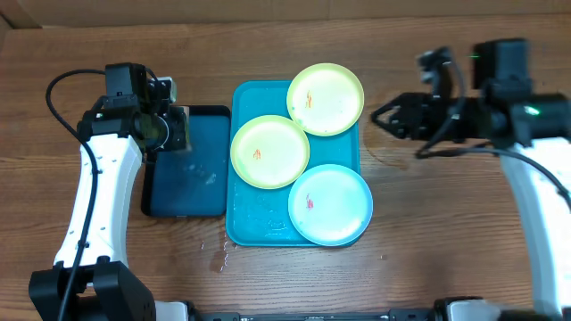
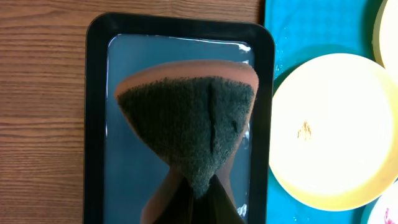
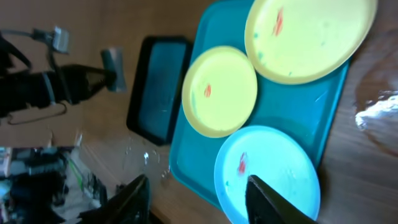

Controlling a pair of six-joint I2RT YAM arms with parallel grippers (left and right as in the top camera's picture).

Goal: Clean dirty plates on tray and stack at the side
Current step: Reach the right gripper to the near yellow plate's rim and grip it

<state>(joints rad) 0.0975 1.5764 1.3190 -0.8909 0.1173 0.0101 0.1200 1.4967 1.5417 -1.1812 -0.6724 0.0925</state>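
The turquoise tray (image 1: 246,223) holds three plates. A lime-green plate (image 1: 326,99) lies at the back right, another lime-green plate (image 1: 269,151) in the middle, and a light-blue plate (image 1: 330,204) at the front right. Each has a small orange or red smear. My left gripper (image 1: 176,127) is shut on a dark green scrub sponge (image 2: 193,127) and holds it over the dark-blue tray (image 1: 187,192). My right gripper (image 1: 379,116) is open and empty above the table right of the turquoise tray. The plates also show in the right wrist view (image 3: 267,168).
The dark-blue black-rimmed tray (image 2: 96,124) sits left of the turquoise tray and holds water. Water droplets (image 1: 217,254) lie on the wooden table in front of the trays. A wet patch (image 3: 376,115) lies on the table right of the turquoise tray.
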